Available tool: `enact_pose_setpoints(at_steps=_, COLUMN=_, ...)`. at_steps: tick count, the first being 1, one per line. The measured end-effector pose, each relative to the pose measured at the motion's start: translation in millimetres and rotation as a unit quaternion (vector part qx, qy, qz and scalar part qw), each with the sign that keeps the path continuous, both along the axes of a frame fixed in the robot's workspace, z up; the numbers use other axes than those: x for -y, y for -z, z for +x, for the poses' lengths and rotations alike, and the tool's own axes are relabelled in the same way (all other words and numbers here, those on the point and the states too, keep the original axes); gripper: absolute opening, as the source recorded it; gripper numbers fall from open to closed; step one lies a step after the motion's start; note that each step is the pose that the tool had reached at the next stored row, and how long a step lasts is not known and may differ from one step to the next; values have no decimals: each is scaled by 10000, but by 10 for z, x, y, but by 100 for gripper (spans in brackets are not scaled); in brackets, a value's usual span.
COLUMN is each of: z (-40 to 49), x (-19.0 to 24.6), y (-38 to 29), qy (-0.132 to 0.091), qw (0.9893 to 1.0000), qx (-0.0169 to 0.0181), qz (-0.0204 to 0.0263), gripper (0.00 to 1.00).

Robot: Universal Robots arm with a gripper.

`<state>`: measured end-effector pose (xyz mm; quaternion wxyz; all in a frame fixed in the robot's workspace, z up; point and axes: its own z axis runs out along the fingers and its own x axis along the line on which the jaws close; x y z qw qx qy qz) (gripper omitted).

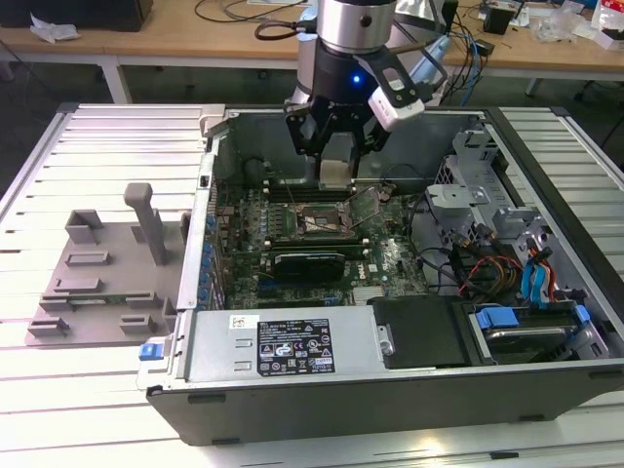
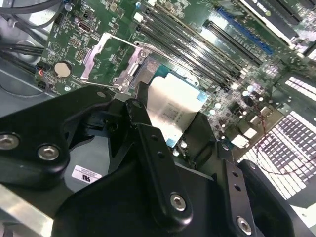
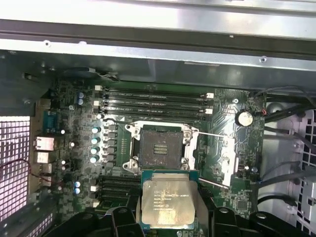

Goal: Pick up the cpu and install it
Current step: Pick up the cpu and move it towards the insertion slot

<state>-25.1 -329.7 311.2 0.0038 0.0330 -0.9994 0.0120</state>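
Note:
The cpu [image 1: 334, 175], a flat square chip with a silver top, is held by its edges between my gripper's [image 1: 334, 164] black fingers [image 1: 304, 136]. It hangs above the open computer case, just behind the empty dark socket [image 1: 322, 222] on the green motherboard [image 1: 385, 258]. In the first wrist view the cpu [image 3: 168, 201] sits in my gripper [image 3: 168, 219], a short way from the open socket [image 3: 159, 148]. The socket's metal load plate [image 3: 223, 148] is swung aside. In the second wrist view the cpu [image 2: 175, 104] shows between the fingers [image 2: 148, 143].
A long black card [image 1: 310, 263] lies in front of the socket. Memory slots [image 3: 155, 101] run behind it. The power supply [image 1: 283, 346] and drive bay [image 1: 526, 322] fill the case's near side. Cables [image 1: 468, 263] crowd the exterior view's right. A grey fixture [image 1: 102, 268] rests on the table.

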Motion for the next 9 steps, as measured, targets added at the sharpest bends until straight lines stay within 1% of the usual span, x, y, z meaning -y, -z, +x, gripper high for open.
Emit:
enact_pose_setpoints(at_steps=3, z=34, x=-19, y=103, qy=0, qw=10000, qx=-1, qz=1, gripper=54)
enact_pose_setpoints(at_steps=5, z=49, x=-25, y=139, qy=0, qw=10000, qx=-1, qz=0, gripper=54)
enact_pose_setpoints(at_steps=6, z=63, x=-29, y=174, qy=0, qw=10000, qx=-1, qz=0, gripper=54)
enact_pose_setpoints(at_steps=7, z=73, x=-32, y=197, qy=0, qw=10000, qx=-1, qz=0, gripper=54)
enact_pose_setpoints(at_steps=9, z=76, x=-34, y=209, qy=0, qw=10000, qx=-2, qz=-2, gripper=54)
